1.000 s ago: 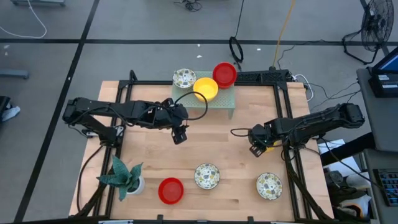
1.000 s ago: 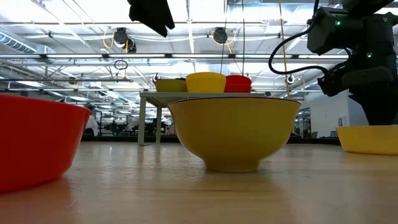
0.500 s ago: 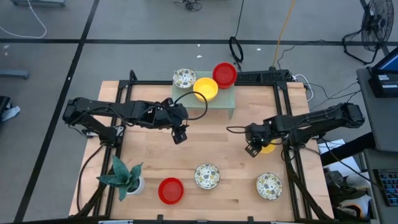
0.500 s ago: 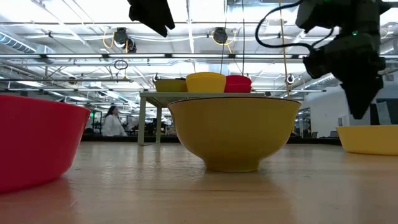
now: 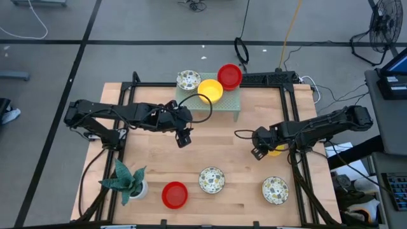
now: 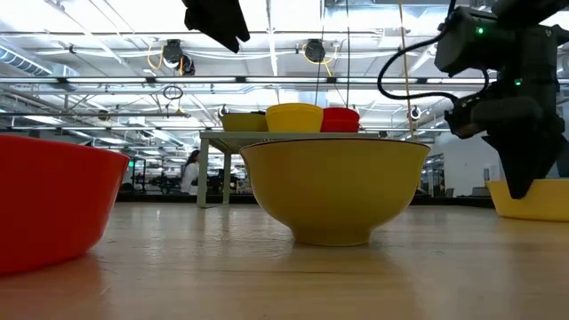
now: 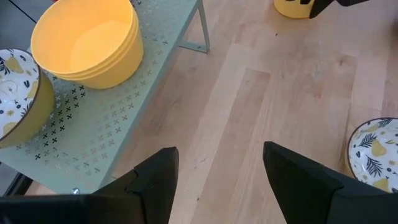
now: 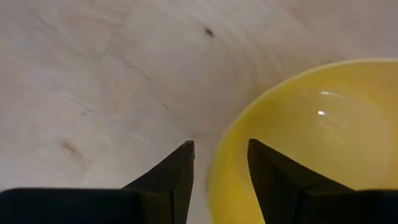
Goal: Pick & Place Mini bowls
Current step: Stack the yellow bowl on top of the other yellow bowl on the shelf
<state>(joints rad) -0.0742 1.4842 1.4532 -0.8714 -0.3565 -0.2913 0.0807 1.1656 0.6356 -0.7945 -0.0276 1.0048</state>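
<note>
Right now the right gripper (image 5: 259,151) is low over the right side of the wooden table (image 5: 216,137), its fingers (image 8: 168,180) parted a little and set astride the rim of a plain yellow bowl (image 8: 305,137). They hold nothing yet; one finger is outside the bowl's wall, the other just inside it. From above, that bowl peeks out beside the arm at the table's right edge.

Meanwhile the left gripper (image 5: 183,137) hangs in the air left of centre, near the pale green rack (image 5: 230,102), fingers spread wide and empty.

On the rack at the far side sit a stack of yellow bowls (image 5: 210,90), a red bowl (image 5: 229,76) and a speckled bowl (image 5: 188,80). Along the near edge lie another red bowl (image 5: 175,194) and two speckled bowls (image 5: 211,180) (image 5: 275,190), with a potted plant (image 5: 129,180) at the near left corner.
</note>
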